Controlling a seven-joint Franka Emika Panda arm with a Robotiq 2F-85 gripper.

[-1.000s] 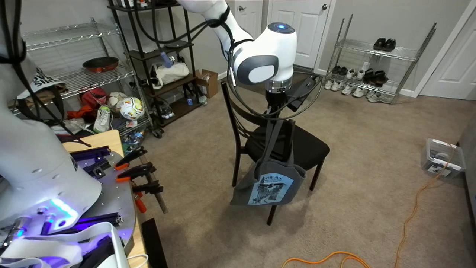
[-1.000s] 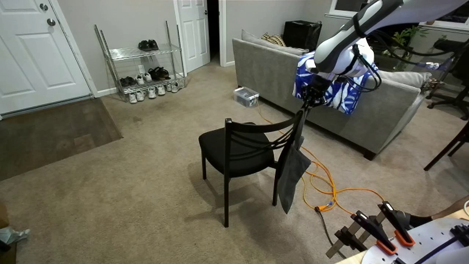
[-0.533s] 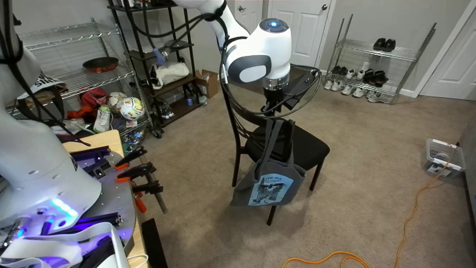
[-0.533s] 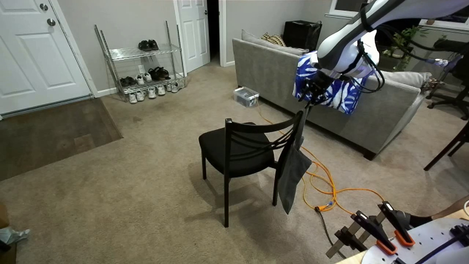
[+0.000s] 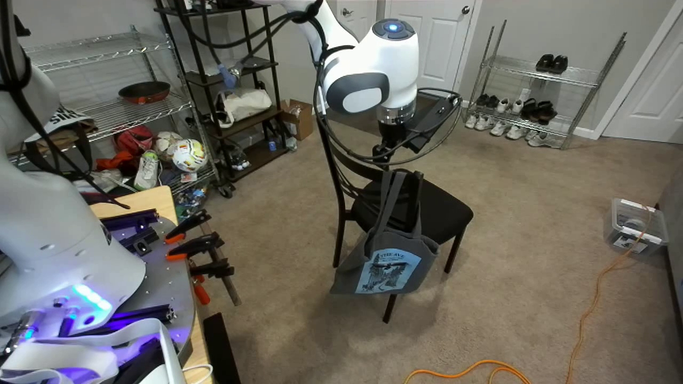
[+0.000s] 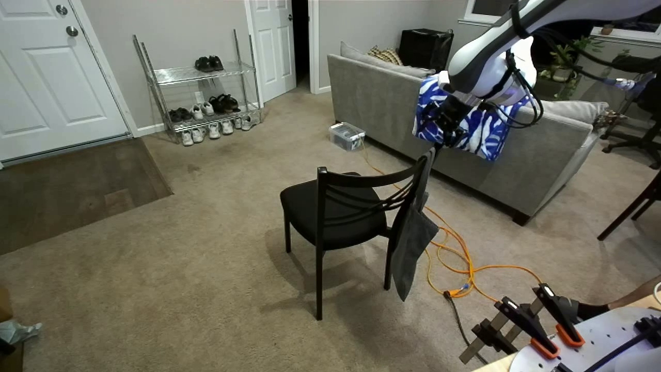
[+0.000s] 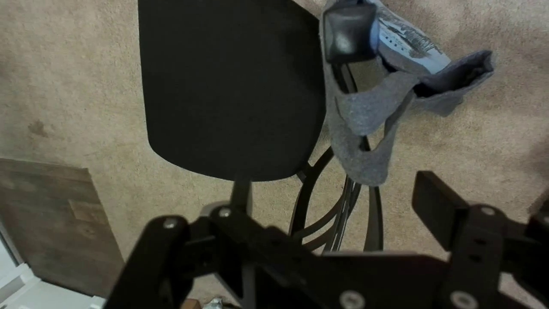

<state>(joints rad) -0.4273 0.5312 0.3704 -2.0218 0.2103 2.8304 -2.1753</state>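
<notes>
- The bag (image 5: 388, 264), grey with a blue print, is hung on the chair (image 5: 448, 213), at six o'clock from the gripper (image 7: 336, 193) in an exterior view.
- The jaws are spread.
- One bag, two straps (image 7: 366, 165), three clamps (image 5: 195, 245) are counted.

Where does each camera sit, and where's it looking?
An exterior view: high, near the base, looking down at the chair; base and arm show.
An exterior view: high, looking past the chair toward the sofa; arm shows.
Wrist view: on the arm, looking down at the bag; gripper shows.
Both exterior views share chair, bag, arm and gripper.
</notes>
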